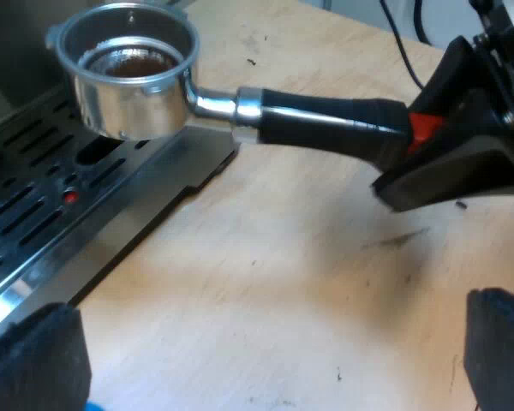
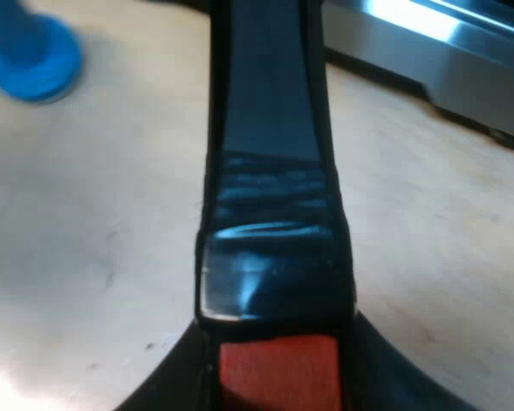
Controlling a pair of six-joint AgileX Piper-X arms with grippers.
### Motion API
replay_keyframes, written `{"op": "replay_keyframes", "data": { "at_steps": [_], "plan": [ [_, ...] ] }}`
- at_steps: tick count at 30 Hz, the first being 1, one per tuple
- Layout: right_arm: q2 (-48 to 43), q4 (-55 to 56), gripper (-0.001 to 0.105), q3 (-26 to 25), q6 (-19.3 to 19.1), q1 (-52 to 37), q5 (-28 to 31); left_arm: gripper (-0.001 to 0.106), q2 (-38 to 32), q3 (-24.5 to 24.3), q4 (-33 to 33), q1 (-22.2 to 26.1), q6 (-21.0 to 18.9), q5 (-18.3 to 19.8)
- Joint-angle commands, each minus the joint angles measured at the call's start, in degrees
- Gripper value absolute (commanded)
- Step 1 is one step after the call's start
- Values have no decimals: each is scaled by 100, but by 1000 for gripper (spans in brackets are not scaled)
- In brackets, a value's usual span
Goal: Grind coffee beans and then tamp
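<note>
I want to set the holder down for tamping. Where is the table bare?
The table is bare below the holder's handle, between the drip tray and the open left pincer, and between the blue tamper and the handle. Crowded at the tray's edge, under the holder's basket.

Bright, even overhead light. Soft faint shadow under holder [image 1: 128, 77] on wooden table [image 1: 283, 291]. Glare streaks on black handle [image 2: 270, 231]; strong white glare on machine's [image 2: 445, 38] steel edge.

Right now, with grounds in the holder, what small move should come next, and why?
Probably send the open left tool to the blue tamper: the holder already has grounds in it, and the right tool grips its handle.
</note>
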Motion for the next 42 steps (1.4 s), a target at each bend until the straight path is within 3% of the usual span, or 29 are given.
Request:
{"op": "replay_keyframes", "data": {
  "at_steps": [1,6,16,31,36,39,42],
  "plan": [
    [-165,-73,0,-54,-311,-1,-12,89,-196,-164,279,-27,-80,-147],
    [-329,-73,0,-39,-1152,-13,-623,89,-772,-291,953,-27,-80,-196],
    [-394,-199,0,302,-2006,-25,-1325,89,-1533,-323,1132,-27,-206,-561],
    [-394,-1412,0,1704,-2150,-558,-1795,89,-1534,-323,1132,-27,-221,-559],
    [-394,-1407,0,1956,-1950,-558,-1840,89,-1534,-323,1132,-27,-221,-559],
    [-394,-1454,0,2127,-1566,-558,-1853,89,-1534,-323,1132,-27,-221,-559],
    [-394,-1519,0,2163,-1553,-558,-1834,89,-1494,-323,1132,-27,-236,-559]
  ]
}}
